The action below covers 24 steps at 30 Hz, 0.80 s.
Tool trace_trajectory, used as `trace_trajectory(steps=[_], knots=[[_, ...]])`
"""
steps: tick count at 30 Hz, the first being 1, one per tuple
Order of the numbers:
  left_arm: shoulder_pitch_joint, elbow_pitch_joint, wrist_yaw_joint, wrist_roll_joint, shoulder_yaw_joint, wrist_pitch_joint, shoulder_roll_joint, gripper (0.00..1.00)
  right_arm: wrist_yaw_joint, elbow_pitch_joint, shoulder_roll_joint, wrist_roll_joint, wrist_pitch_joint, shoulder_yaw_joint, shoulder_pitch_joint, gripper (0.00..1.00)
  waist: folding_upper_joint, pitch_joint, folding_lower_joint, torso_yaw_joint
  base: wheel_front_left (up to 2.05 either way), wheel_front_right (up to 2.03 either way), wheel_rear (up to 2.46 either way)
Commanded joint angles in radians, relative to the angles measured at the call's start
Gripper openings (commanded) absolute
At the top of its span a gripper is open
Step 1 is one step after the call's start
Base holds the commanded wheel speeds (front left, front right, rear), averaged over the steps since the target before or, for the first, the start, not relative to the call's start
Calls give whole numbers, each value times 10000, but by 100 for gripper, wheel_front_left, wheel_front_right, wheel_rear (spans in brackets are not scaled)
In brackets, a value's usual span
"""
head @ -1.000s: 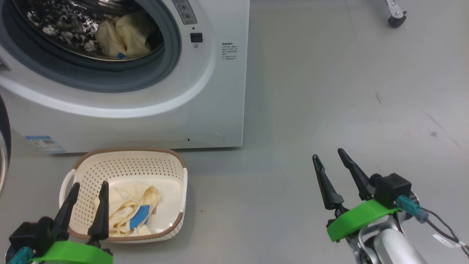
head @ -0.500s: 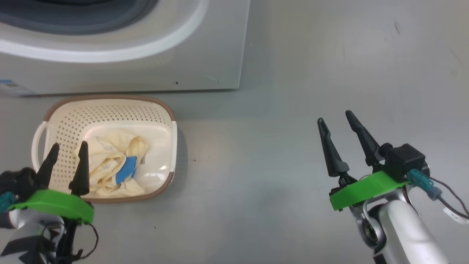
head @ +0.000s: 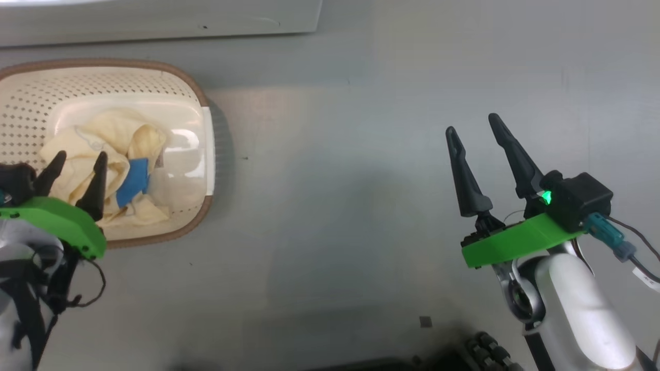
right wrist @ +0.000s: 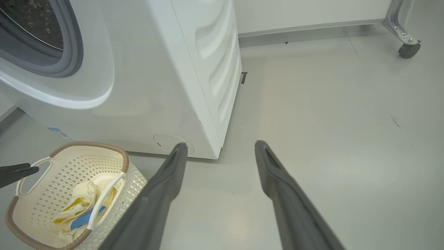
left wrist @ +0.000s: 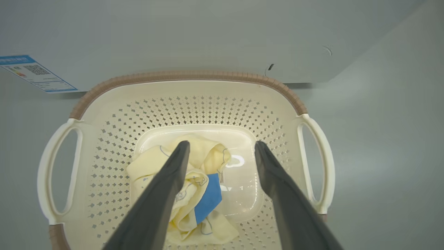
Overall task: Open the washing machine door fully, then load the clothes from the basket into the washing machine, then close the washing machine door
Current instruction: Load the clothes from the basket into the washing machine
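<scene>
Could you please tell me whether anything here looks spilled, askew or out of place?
Nothing stands out: the basket sits upright before the washing machine, and the clothes lie crumpled inside it, none spilled.

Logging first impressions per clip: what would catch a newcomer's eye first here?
The cream basket with a brown rim sits on the floor before the white washing machine, holding crumpled cream-yellow clothes with a blue patch. The left hand hangs open right above those clothes; the right hand hovers open over the grey floor.
</scene>
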Motion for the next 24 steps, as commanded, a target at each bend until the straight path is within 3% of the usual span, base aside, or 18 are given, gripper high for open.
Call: trace_trajectory(steps=[1, 8, 24], knots=[[-276, 265, 6, -187, 51, 99, 665, 100, 2, -377, 22, -59, -67, 238, 10, 100, 1, 611, -2, -296, 0, 0, 0], [-1464, 1549, 5, -816, -1608, 916, 1099, 100, 2, -714, 22, -17, -67, 364, -102, 100, 1, 1487, -2, -549, 0, 0, 0], [-3396, 3118, 5, -1871, -4061, 2348, 1820, 100, 2, -1213, 22, 43, -67, 653, -139, 100, 1, 2959, -2, -923, 0, 0, 0]])
